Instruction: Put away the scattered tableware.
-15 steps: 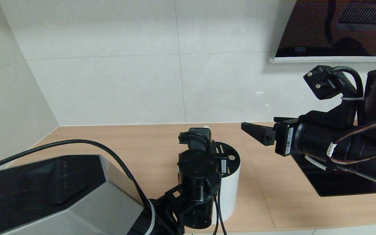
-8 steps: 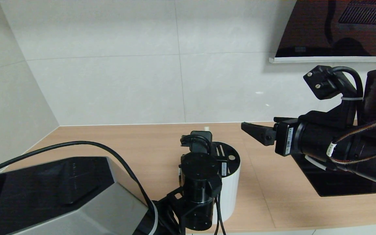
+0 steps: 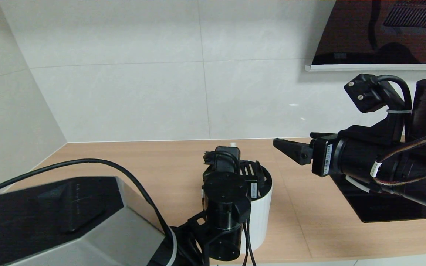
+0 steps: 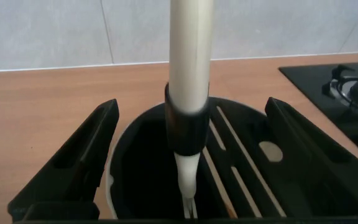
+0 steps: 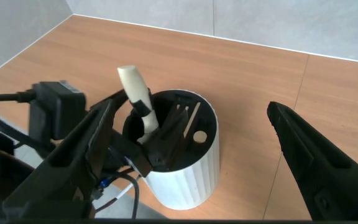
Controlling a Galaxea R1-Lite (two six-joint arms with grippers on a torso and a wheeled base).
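— What's hard to make out?

— The working end of the cream utensil handle with a black band [image 4: 187,68]. It sinks into the dark open compartment of the white cylindrical holder with a black slotted insert [image 5: 188,180], so I cannot tell what kind of utensil it is. In the head view the left arm covers much of the holder, and just the handle's tip pokes up behind the wrist.

— And the left gripper [image 4: 191,107]?

— Spread wide, right over the holder's rim. Its fingers [image 4: 79,162] flank the handle, one on each side, with a clear gap to each; neither touches it. The handle stands in its compartment unheld.

— The right gripper [image 3: 283,146]?

— Raised over the wooden counter [image 3: 142,162], to the holder's right and near the black cooktop [image 3: 383,212]. Its fingers [image 5: 316,162] are wide apart with nothing between them.

— Where does the holder sit?

— On the counter, close to its front edge.
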